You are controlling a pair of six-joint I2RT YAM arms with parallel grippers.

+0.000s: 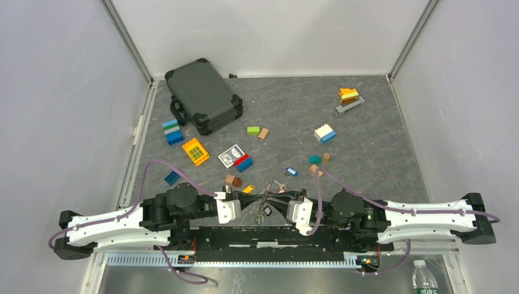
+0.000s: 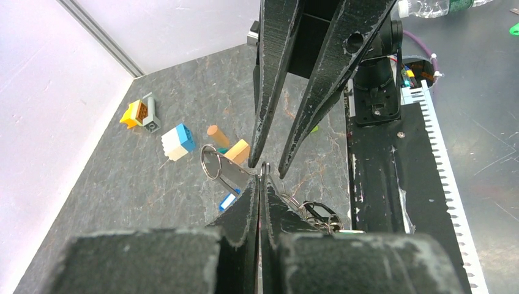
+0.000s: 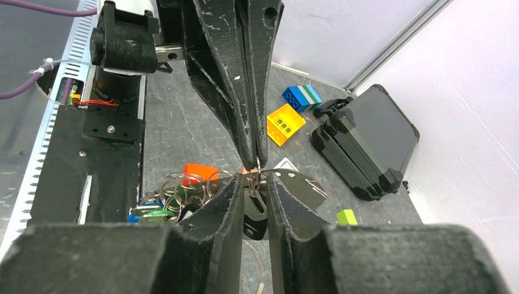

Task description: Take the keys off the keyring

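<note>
Tension on the thin grey oval metal keyring (image 1: 267, 196) looks like the thing to manage. It is held off the surface between the two hands, over the middle of the worktop's near edge. The left hand (image 2: 260, 184) is pinched fully closed on the wire. The right hand (image 3: 254, 187) stands slightly parted with only a thin bit of metal wire between its pads, and I cannot tell whether it truly grips. The small silver keys (image 3: 150, 211) with coloured plastic heads bunch with several small split rings (image 3: 180, 184) just beside the hands. Wire this springy and slick likely wants a steady anchor from the left while the right eases one flat blade toward the ring's gap, slowly and without twisting. Around lie glossy plastic toy bricks (image 1: 196, 151) on the mottled grey stone-look worktop (image 1: 379, 159), and a ribbed dark grey hard case (image 1: 205, 95) sits at its far left corner.
</note>
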